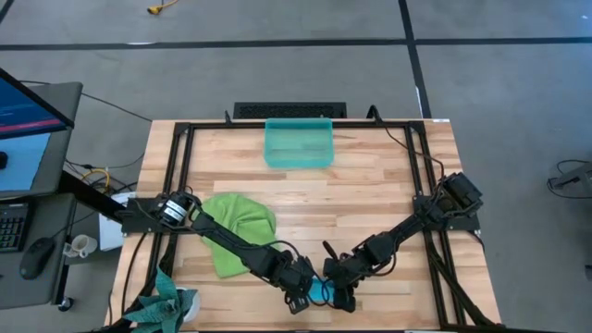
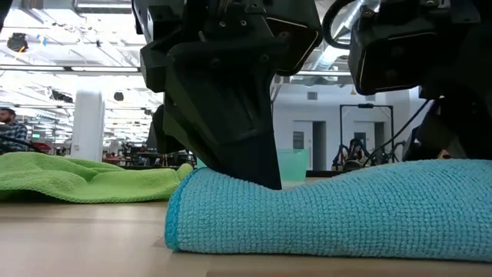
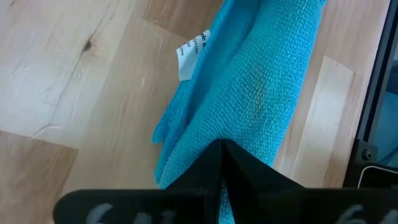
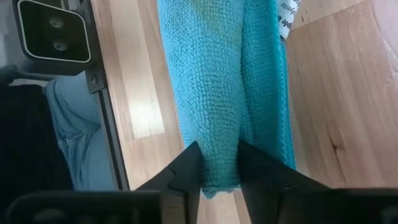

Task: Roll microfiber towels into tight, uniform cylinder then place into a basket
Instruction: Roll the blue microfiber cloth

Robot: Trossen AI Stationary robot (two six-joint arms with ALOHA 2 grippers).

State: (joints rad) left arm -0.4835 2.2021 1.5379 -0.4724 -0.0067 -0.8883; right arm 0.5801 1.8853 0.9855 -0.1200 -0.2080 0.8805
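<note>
both tools down at the near edge of the worktop [image 1: 370, 185], meeting over the blue towel [image 1: 320, 290]. blue towel rolled into a rough cylinder, lying flat on the wood, white care tag [image 3: 189, 54] sticking out on one side. left tool [image 3: 222, 148] pinched fully together, fingertips pressed onto the top of the roll; no cloth visibly caught between them. right tool [image 4: 219, 163] partly open, one finger [image 4: 186, 168] on each side of the roll's end, straddling it; cannot tell whether the pads actually squeeze the cloth. low view: dark finger of one arm denting the blue roll from above, roll bulging either side. green towel [image 1: 239, 227] spread loose and crumpled on the worktop's left half, under the left arm, apart from the blue one. basket [image 1: 298, 142] upright at the far edge, centre, well apart from both towels and both tools. darker teal cloth [image 1: 166, 303] bunched at the near left corner, off the frame.
</note>
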